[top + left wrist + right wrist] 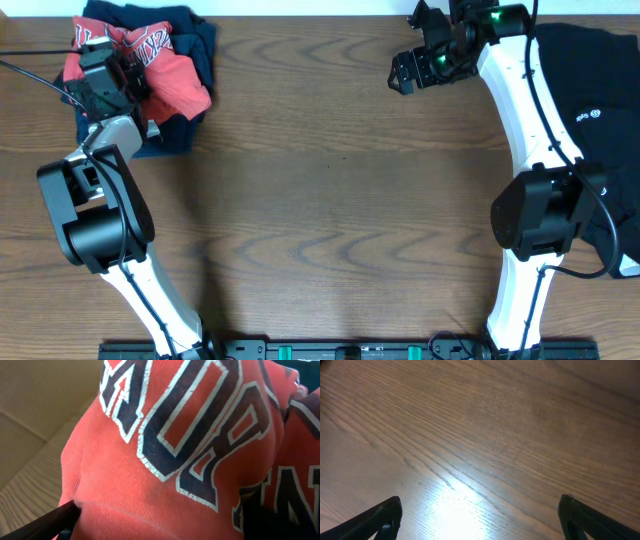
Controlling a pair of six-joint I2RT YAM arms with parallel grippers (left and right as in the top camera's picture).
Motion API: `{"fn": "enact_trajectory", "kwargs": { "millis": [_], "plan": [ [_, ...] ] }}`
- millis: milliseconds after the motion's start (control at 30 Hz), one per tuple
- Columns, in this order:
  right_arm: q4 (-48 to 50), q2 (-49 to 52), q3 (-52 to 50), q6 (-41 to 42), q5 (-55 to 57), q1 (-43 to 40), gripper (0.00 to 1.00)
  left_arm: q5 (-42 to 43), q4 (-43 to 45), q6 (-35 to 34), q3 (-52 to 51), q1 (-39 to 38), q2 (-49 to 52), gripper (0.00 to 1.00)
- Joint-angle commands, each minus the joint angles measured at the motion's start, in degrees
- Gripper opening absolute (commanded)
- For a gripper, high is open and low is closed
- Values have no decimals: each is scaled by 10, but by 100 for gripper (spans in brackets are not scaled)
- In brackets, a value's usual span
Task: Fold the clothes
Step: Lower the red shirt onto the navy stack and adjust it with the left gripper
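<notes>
The clothes lie in a heap at the table's far left: a red-orange T-shirt [165, 75] with dark block lettering on top of navy garments [195, 35]. My left gripper [118, 70] is down on this heap. In the left wrist view the T-shirt [165, 460] fills the picture, and the gripper [160, 522] is open, its dark fingers [55, 520] wide apart and pressed into the cloth that bulges between them. My right gripper [405, 72] hovers open over bare wood at the far right-centre; in its own view the gripper [480, 517] has only table between its fingertips.
A black garment with a small white logo [590, 110] is spread at the table's right edge, partly under the right arm. The wooden table [330, 200] lies bare between the two arms. A dark rail [350, 350] runs along the front edge.
</notes>
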Motion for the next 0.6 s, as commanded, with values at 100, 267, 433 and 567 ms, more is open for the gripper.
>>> {"fn": "enact_trajectory", "kwargs": {
  "millis": [100, 267, 433, 567],
  "plan": [
    [-3, 6, -3, -4, -8, 4, 97, -15, -16, -9, 3, -19, -25, 98],
    [-5, 6, -3, -4, -8, 4, 96, -15, -4, 0, 7, -56, -97, 98],
    [-7, 6, -3, -4, -8, 4, 96, -3, 30, 9, 7, -73, -102, 98],
    [-15, 6, -3, -4, -8, 5, 96, 30, 55, 8, 7, -66, -64, 98]
  ]
}}
